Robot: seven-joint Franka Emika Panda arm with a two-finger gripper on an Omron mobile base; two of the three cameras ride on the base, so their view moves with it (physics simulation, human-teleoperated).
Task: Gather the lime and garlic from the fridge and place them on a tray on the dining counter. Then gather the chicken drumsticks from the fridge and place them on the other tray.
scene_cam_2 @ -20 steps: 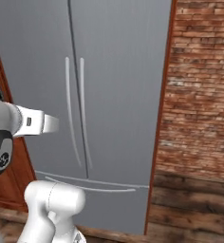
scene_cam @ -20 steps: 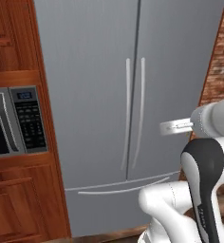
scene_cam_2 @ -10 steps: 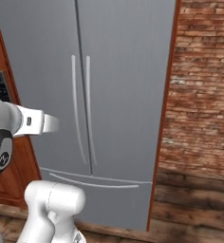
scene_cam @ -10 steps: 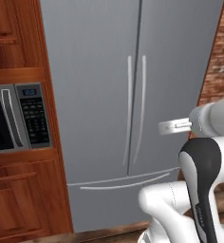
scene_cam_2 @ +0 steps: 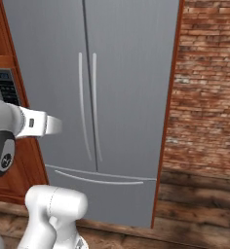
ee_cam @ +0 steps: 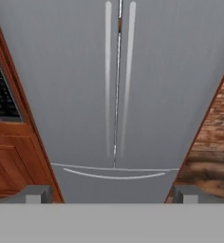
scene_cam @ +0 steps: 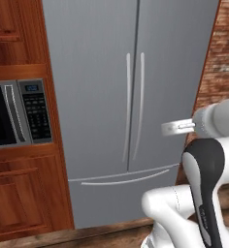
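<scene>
Brushed grey steel is what I have in the left base view: the fridge stands shut, its two slim vertical handles side by side at the door seam, with a freezer drawer pull below. A microwave sits in the wood cabinet to its left, and brick wall to its right. My arm's wrist juts in from the right edge, level with the lower part of the handles.

From the right base view, the same closed doors face me, the handles running long and upright, the forearm reaching in from the left, short of the door.

In the hand view, the pincer looks straight at the seam; its two fingertips sit wide apart at the bottom, so I read it as spread and holding nothing. The handles lie ahead and above the tips, well apart from them, their long axis running up the frame.

I judge the lime, garlic and drumsticks are behind these doors; I can't see them. The door must be opened first.
</scene>
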